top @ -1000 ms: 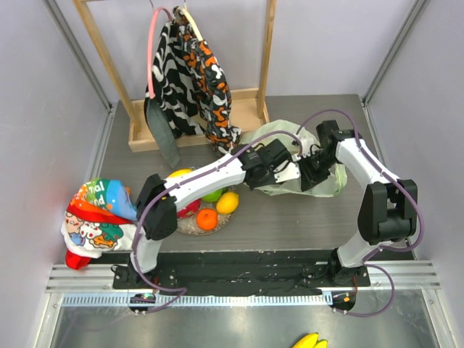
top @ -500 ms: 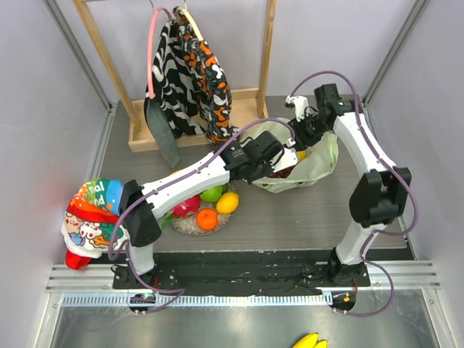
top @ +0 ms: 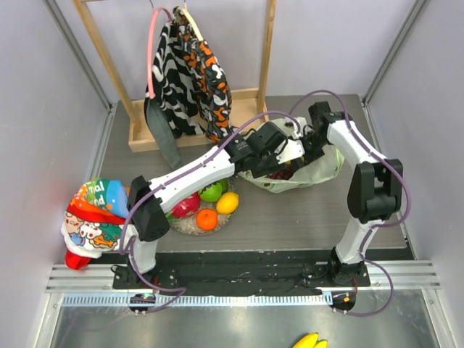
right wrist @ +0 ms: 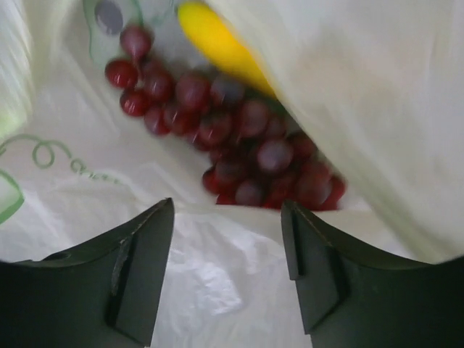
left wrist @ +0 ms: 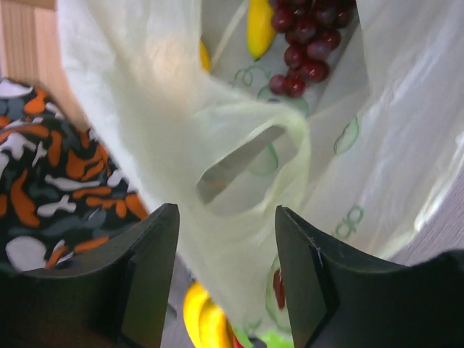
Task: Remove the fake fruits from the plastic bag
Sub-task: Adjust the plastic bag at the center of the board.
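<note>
Plastic bag (top: 293,176) slumped on bench (top: 304,217), both pairs of jaws at its mouth. Left jaws parted, gripping nothing, handle loop (left wrist: 246,156) just ahead of their gap. Right jaws likewise spread and empty, purple grapes (right wrist: 239,152) and yellow banana (right wrist: 217,43) directly beyond, inside bag.

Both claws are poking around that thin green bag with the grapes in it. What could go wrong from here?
1. The left gripper and right gripper both stand open, so nothing holds the crinkly pale-green plastic bag; its film may sag over the fruit.
2. A fold of film overlaps the purple plastic grape bunch and yellow plastic banana; closing may pinch film, not fruit.
3. The bag's handle loop hangs right before the left gripper and could snag.
</note>
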